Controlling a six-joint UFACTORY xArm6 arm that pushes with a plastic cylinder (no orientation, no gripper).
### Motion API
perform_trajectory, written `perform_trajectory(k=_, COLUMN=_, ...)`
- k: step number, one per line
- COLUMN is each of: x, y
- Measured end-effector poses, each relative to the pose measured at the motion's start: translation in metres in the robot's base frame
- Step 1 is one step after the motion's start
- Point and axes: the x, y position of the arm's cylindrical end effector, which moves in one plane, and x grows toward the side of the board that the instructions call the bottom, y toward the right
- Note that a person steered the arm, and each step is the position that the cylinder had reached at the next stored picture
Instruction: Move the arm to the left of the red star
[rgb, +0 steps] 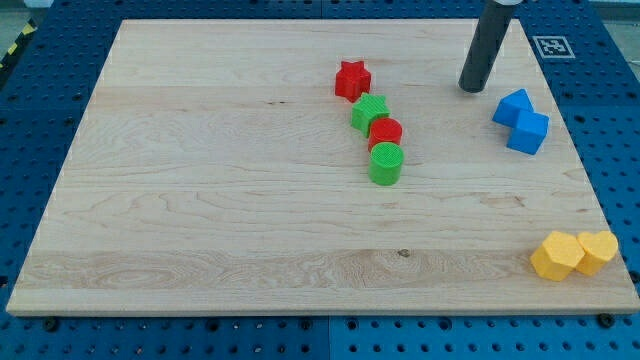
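Camera view shows my tip (470, 88) right of the red star (352, 79), near the tabletop (200, 200) top; no claw exists, so none to report; a straight leftward sweep risks knocking the star or green block (369, 112).

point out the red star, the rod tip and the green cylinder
red star (352, 79), camera view, centre of its top face
my tip (471, 88), camera view, very end of the rod
green cylinder (386, 163), camera view, middle of its body

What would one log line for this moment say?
my tip: right of red star, apart | goal: star's left, not reached | blue blocks near tip
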Motion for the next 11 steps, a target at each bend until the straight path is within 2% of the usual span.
perform_trajectory(k=5, x=0.002, y=-0.02)
perform_trajectory(k=6, x=-0.018, y=-0.028)
perform_trajectory(k=7, x=-0.056, y=-0.07)
perform_trajectory(k=9, x=-0.072, y=-0.216)
perform_trajectory(k=10, x=-0.051, y=-0.27)
perform_trajectory(k=11, x=0.004, y=-0.269)
